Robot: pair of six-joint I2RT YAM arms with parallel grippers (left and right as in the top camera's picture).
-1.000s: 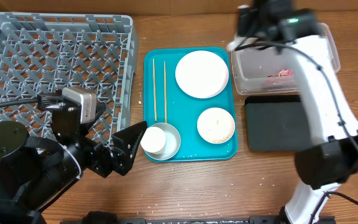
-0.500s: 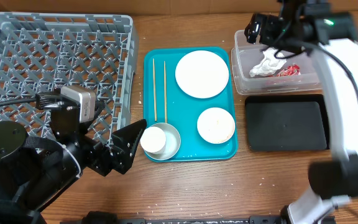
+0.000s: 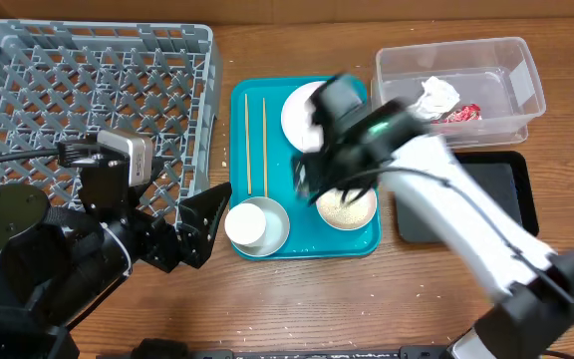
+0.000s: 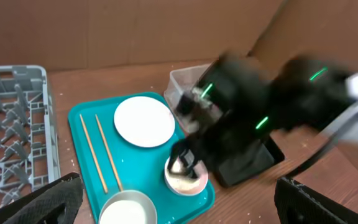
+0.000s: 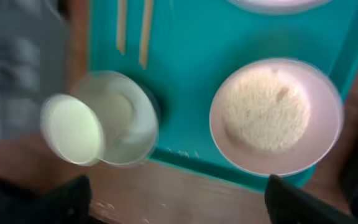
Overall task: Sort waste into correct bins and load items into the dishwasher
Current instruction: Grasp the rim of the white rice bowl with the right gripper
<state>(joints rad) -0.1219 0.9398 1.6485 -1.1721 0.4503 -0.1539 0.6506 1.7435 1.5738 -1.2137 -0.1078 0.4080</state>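
Note:
My right gripper (image 3: pixel 327 184) hovers, blurred, over the teal tray (image 3: pixel 307 244), open and empty; its wrist view looks down on the pale bowl (image 5: pixel 272 118) of white rice and the grey-blue bowl (image 5: pixel 126 124) holding the white cup (image 5: pixel 72 129). The round plate (image 3: pixel 307 105) is partly hidden under that arm. Two chopsticks (image 3: pixel 255 145) lie on the tray's left side. The crumpled napkin (image 3: pixel 436 97) and red wrapper (image 3: pixel 458 113) lie in the clear tub (image 3: pixel 511 70). My left gripper (image 3: pixel 189 237) stands open and empty just left of the grey-blue bowl (image 3: pixel 257 224).
The grey dish rack (image 3: pixel 88 100) fills the far left of the table. The black tray (image 3: pixel 501 189) sits under the clear tub at the right, half covered by my right arm. A few rice grains dot the wood near the front edge.
My right arm has swung from the clear tub down and left to above the teal tray, leaving the napkin in the tub with its jaws now apart. The left arm has barely moved.

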